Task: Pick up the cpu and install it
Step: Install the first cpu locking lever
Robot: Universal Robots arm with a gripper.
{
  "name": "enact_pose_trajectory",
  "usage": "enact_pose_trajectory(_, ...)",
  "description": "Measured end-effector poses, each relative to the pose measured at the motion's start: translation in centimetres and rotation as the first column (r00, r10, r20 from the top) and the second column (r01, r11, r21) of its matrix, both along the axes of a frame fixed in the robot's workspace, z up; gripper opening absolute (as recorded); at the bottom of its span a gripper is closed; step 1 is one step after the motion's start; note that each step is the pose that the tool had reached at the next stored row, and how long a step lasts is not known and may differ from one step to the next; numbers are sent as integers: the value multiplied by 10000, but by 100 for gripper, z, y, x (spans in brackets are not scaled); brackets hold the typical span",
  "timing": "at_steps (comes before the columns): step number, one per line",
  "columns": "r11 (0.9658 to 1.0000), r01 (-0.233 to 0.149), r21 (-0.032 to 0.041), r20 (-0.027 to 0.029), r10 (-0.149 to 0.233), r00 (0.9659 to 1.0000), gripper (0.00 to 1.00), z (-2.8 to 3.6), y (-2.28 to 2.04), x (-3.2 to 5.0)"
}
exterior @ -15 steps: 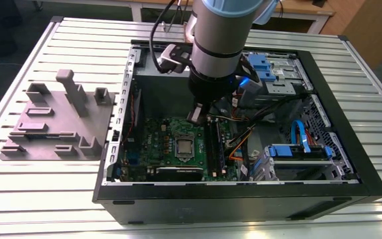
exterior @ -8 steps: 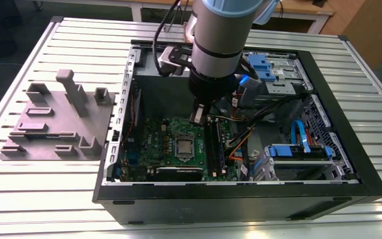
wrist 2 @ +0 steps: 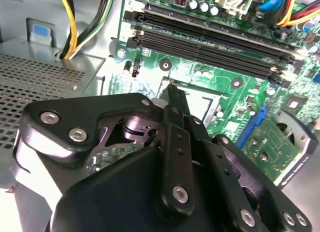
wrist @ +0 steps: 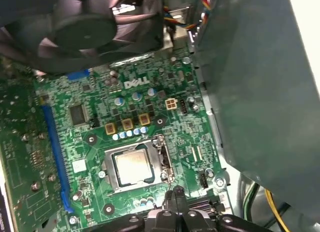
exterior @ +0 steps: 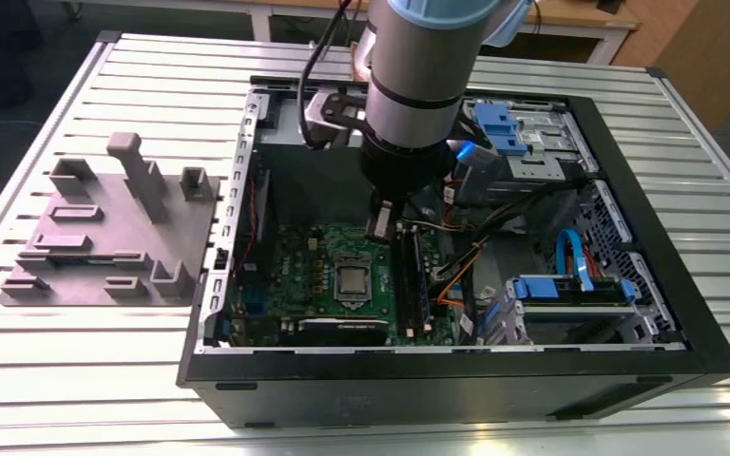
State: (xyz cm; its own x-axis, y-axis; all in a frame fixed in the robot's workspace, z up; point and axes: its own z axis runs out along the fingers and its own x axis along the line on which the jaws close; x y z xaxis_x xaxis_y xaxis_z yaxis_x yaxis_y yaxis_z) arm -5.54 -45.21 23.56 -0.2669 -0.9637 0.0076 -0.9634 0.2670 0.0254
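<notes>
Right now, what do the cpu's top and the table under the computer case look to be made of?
The cpu seated in its socket: pale silvery top with a dull sheen, likely metal. The table: light grey ribbed slats with a soft shine, probably aluminium, though painted steel is possible.

A: Where is the arm (exterior: 418, 66)?
B: It reaches straight down from the top of the exterior view, its grey cylindrical segment upright and the black wrist (exterior: 406, 166) below it.
A: And the gripper (exterior: 382, 224)?
B: It points downward; in both wrist views its dark fingers (wrist 2: 176, 123) lie pressed together at the tips
</notes>
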Motion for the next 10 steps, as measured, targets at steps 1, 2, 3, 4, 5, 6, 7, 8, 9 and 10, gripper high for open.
enact_pose_trajectory(1,9999,-105,-10,-2,105,9999,10,-1,0,0)
enact_pose_trajectory(2,9998,-208,-13,-2,208,9998,10,-2,-1,0)
enact_pose_trajectory(3,9995,-309,-13,-1,309,9995,10,-3,-1,-1)
enact_pose_trajectory(4,9991,-415,-13,-1,415,9991,10,-5,-2,-1)
enact_pose_trajectory(5,9987,-507,-11,0,507,9987,10,-6,-2,-1)
enact_pose_trajectory(6,9982,-601,-11,0,601,9982,10,-7,-3,-1)
enact_pose_trajectory(7,9976,-691,-11,0,691,9976,10,-8,-4,-2)
enact_pose_trajectory(8,9970,-771,-14,0,771,9970,10,-8,-5,-3)
enact_pose_trajectory(9,9964,-852,-22,-1,852,9964,10,-8,-5,-3)
enact_pose_trajectory(10,9954,-962,-36,-2,962,9954,10,-9,-5,-3)
